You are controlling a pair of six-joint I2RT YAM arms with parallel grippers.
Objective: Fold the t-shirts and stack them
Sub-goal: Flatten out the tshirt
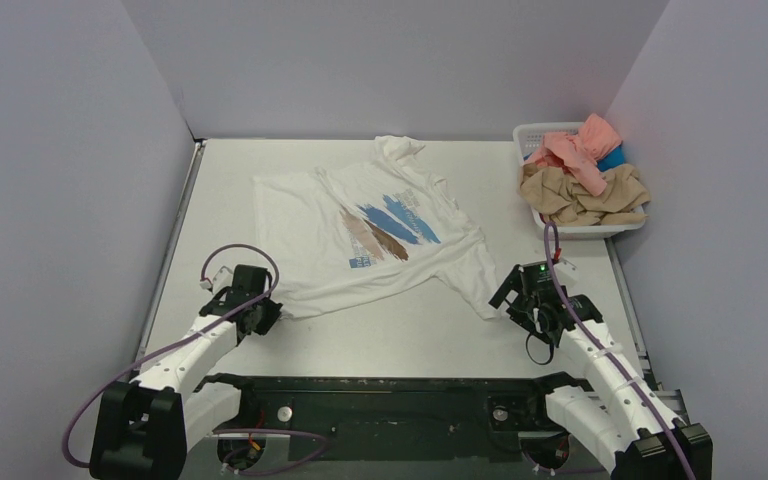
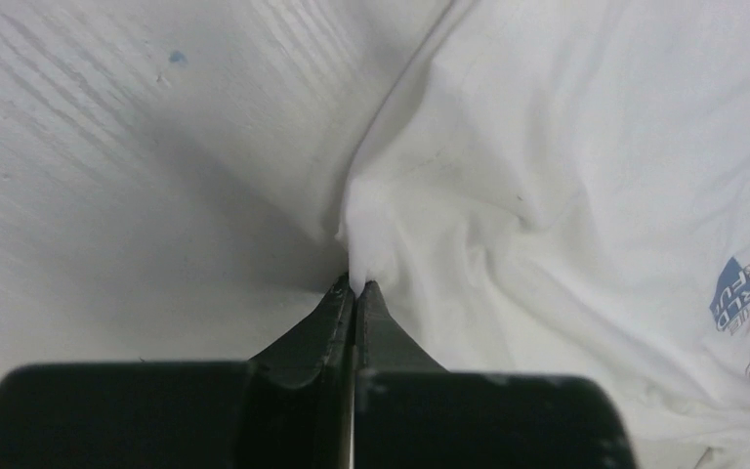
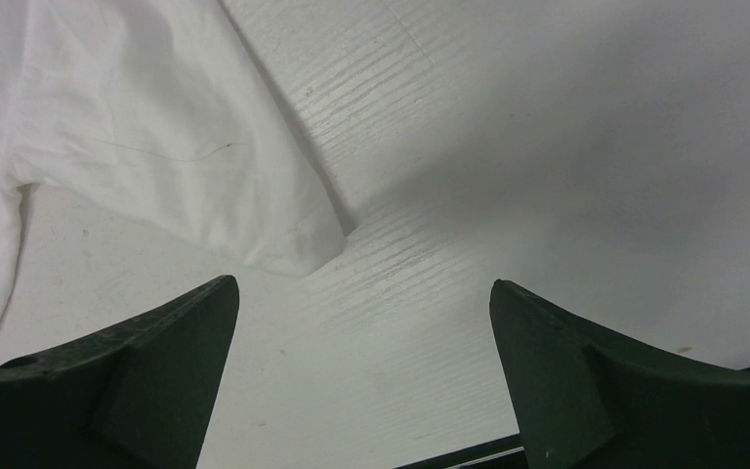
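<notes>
My left tool (image 2: 354, 286), fingers pressed together, pinches a small peak of cloth at the edge of the white t-shirt (image 1: 380, 225). The shirt lies print-up and loosely spread across the middle of the counter (image 1: 400, 340), and in the overhead view that grip sits at its 8 o'clock corner. My right tool (image 3: 361, 285) hangs spread wide just off the 4 o'clock corner, touching nothing, with a rounded tip of white cloth lying just ahead of its fingers. At 2 o'clock on the counter, the basket (image 1: 535, 132) holds a salmon-pink tee (image 1: 582, 148), a tan tee (image 1: 580, 197) and a sliver of a blue tee (image 1: 613, 158), heaped and unfolded. I judge the white shirt light, limp and without stiffness: it should sag from wherever I lift it, carry its wrinkles along and crease wherever it is laid, yet it is neither fragile nor likely to slip from a firm pinch. A bunched part at its 12 o'clock edge looks rumpled and would need smoothing. The best holds, to my eye, are two corners of one edge, taken by both tools together so the cloth draws taut between them; a shallow pinch close to the edge looks enough.
</notes>
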